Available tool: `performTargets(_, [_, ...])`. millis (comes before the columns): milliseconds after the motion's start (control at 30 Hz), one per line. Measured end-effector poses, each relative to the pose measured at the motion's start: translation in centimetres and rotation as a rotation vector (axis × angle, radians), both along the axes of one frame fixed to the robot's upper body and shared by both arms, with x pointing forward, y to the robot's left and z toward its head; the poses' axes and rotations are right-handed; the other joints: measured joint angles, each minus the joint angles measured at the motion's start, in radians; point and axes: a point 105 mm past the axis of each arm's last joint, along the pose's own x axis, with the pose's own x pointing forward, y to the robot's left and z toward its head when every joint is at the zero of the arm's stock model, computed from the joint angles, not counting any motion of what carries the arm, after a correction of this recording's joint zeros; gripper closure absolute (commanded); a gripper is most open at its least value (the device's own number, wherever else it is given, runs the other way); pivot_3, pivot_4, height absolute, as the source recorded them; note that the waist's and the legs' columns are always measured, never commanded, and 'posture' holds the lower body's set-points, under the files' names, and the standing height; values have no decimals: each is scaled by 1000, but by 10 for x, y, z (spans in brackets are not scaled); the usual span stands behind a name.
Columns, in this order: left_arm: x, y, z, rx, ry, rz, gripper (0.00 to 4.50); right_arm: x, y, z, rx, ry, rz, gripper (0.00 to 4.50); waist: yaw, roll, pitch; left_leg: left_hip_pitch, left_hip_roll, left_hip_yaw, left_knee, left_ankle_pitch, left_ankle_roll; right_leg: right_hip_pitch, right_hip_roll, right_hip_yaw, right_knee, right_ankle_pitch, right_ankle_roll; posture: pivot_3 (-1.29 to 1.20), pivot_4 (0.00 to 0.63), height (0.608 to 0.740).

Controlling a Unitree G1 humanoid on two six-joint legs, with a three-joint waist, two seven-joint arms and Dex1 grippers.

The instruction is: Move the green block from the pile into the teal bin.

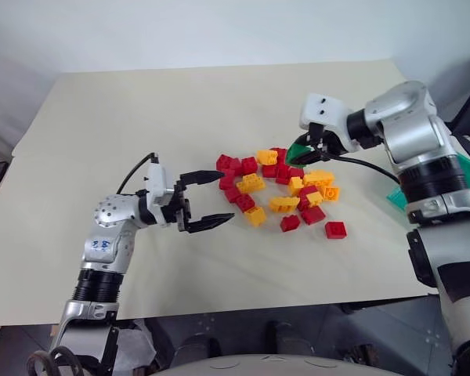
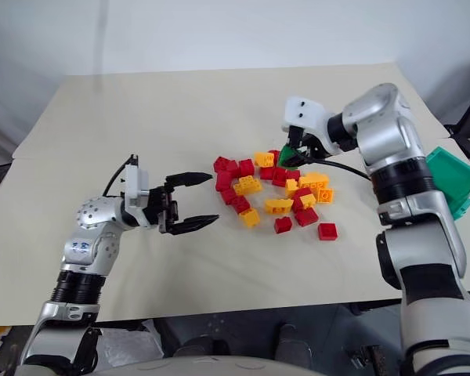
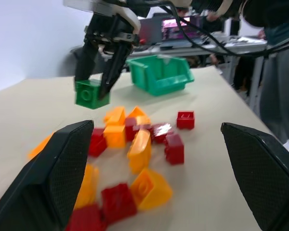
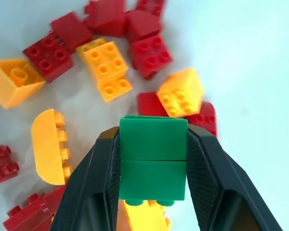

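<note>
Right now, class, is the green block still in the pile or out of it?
Out: the right gripper is shut on the green block, holding it in the air above the pile of red and yellow-orange bricks.

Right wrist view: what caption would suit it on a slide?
Tool clamping the green block above the pile.
</note>
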Motion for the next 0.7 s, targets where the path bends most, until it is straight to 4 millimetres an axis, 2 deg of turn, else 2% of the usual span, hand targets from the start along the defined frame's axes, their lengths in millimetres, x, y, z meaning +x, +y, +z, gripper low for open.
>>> performTargets(100, [4,-14,5,2,-11,-24,0,-7,-28,-3,20,-2,-129,3018,10,0,0,-1,0,0,1,0,0,0,0,0,0,0,0,0,150,740])
performTargets(133, [6,-23,8,-2,-18,-38,0,-11,-47,2,31,-17,-209,3018,19,0,0,-1,0,0,1,0,1,0,0,0,-1,0,0,0,150,740])
performTargets(200, [6,-30,10,-3,-24,-51,0,-15,-63,10,44,-46,-277,3018,23,0,0,-1,0,1,1,0,1,-1,0,1,-1,0,0,0,150,740])
performTargets(300, [9,-43,9,13,-20,-80,0,-29,-97,27,61,-108,-421,3018,28,0,0,-1,0,1,1,-1,1,-1,0,1,-1,0,0,0,150,740])
performTargets(400, [10,-63,12,51,-31,-124,0,-52,-142,33,68,-136,-610,3018,42,-1,1,-2,-1,1,1,-1,1,-1,0,0,-2,0,0,0,150,740])
performTargets(500, [18,-74,19,61,-51,-119,0,-70,-178,31,63,-153,-783,3018,49,-1,1,-2,-1,2,1,-1,2,-1,0,1,-3,0,0,0,150,740])
performTargets(567, [23,-81,21,65,-54,-103,0,-76,-192,25,70,-156,-860,3018,46,-1,1,-2,0,3,2,-1,2,-1,0,2,-3,1,-1,0,150,740])
performTargets(700, [31,-107,26,90,-52,-98,0,-83,-213,5,75,-148,-968,3018,50,-2,1,-2,-1,4,3,-1,2,-1,0,2,-3,1,-2,0,150,740])
